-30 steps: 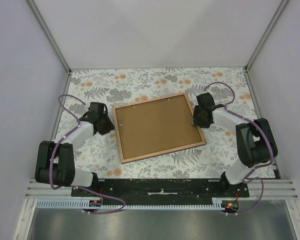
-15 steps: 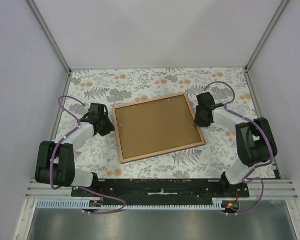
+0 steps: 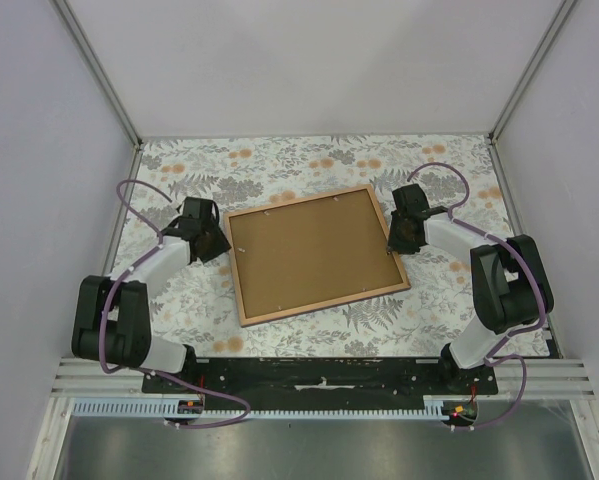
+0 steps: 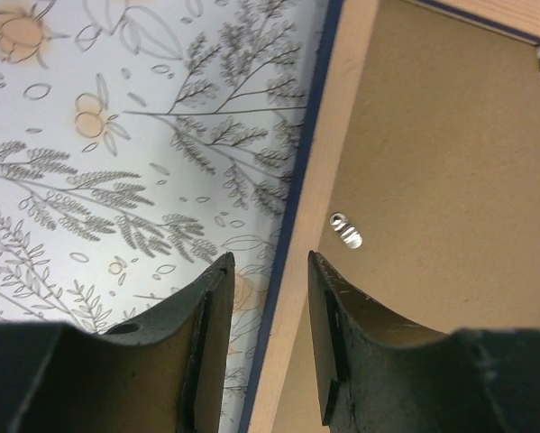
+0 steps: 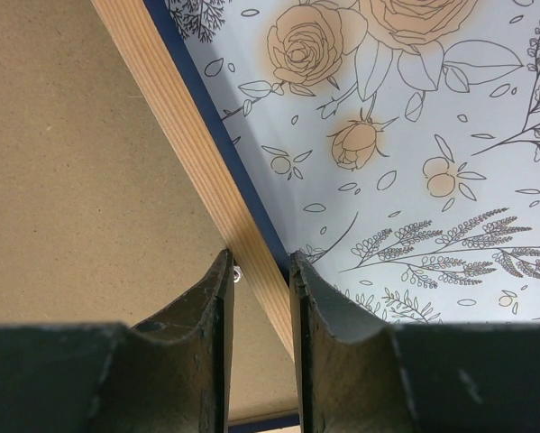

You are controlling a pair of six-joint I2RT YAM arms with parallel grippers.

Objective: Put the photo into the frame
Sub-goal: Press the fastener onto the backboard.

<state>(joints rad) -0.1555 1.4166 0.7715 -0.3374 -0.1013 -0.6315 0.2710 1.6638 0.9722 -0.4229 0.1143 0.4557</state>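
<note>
The frame [image 3: 326,305] lies flat mid-table with its light wood face up. The brown backing board [image 3: 314,252] fills it. The photo is hidden. My left gripper [image 3: 217,248] is at the frame's left rim [image 4: 337,117]. In the left wrist view its gripper [image 4: 270,257] is open and straddles that rim, with a gap on each side. My right gripper [image 3: 396,243] is at the right rim [image 5: 170,99]. In the right wrist view its gripper [image 5: 260,254] is shut on the rim, one finger on the board side and one against the dark blue outer edge.
A floral cloth [image 3: 309,160] covers the table, which is walled on three sides. Small metal tabs [image 4: 344,228] hold the backing board [image 4: 450,162] in place. One tab [image 5: 238,273] sits beside my right gripper's inner finger. The arm bases stand along the near edge.
My right gripper's jaws have narrowed onto the right rim. My left gripper has shifted slightly away from the near edge and opened a little. The frame has barely moved.
</note>
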